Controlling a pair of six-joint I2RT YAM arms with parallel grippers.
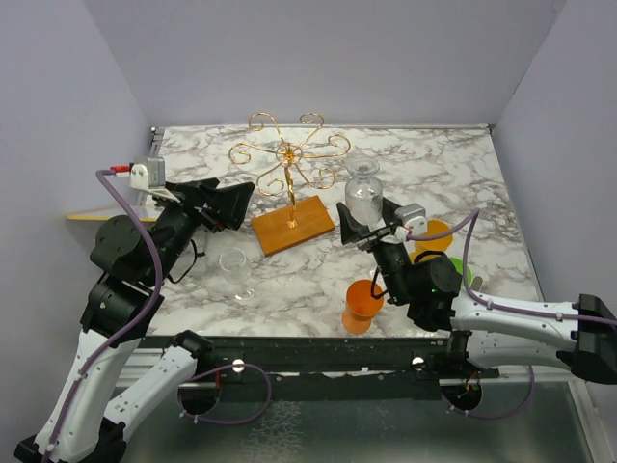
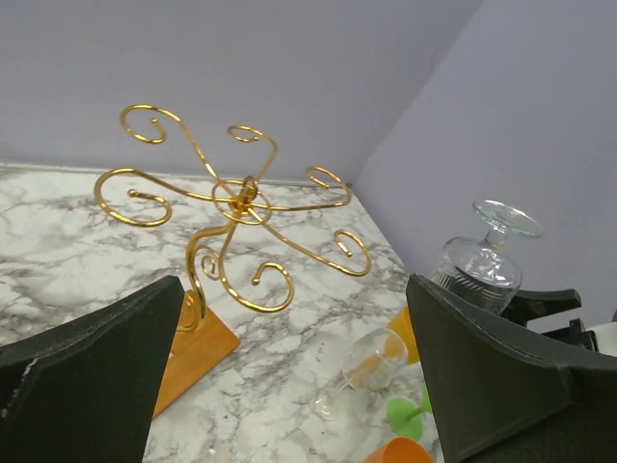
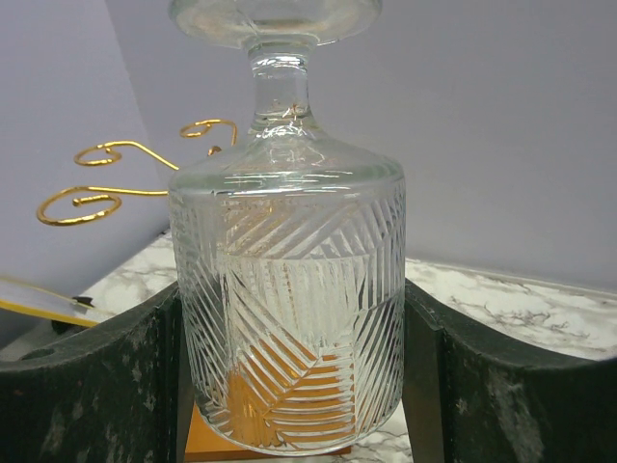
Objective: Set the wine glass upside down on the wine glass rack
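The wine glass is clear ribbed cut glass, held upside down with its round foot on top. My right gripper is shut on the wine glass, with a finger pressed against each side of its bowl. It hangs above the table just right of the wine glass rack, a gold wire stand with scroll arms on an orange-brown wooden base. My left gripper stands open and empty left of the rack. In the left wrist view the held glass shows at the right.
A second clear stemmed glass is on the marble in front of the left arm. An orange cup stands near the front edge. Another orange vessel and a green piece sit by the right arm. A yellow shelf juts from the left wall.
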